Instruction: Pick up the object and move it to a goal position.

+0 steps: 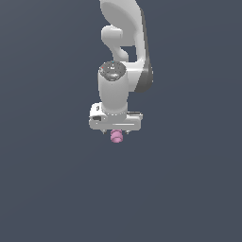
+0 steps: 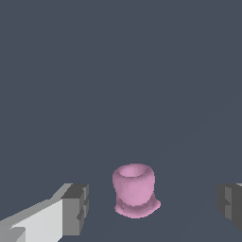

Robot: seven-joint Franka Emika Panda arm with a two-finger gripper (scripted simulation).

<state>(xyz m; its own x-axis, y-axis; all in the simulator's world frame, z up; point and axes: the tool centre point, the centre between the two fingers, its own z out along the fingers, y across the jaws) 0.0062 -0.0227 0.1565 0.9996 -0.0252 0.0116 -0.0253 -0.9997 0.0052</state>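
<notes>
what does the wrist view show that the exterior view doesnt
Only the wrist view shows the two dark fingertips spread wide, with a clear gap to the pink knob-like piece on each side, and the piece's hollow rim and flared base. Only the exterior view shows the white arm reaching down from above, with the claw directly over the piece. Both show the pink piece resting on the plain dark surface, ungrasped.

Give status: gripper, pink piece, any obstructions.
Gripper open, fingers either side of pink piece, no contact visible. Piece on its side on the surface, not lifted. Nothing else in view blocking.
</notes>
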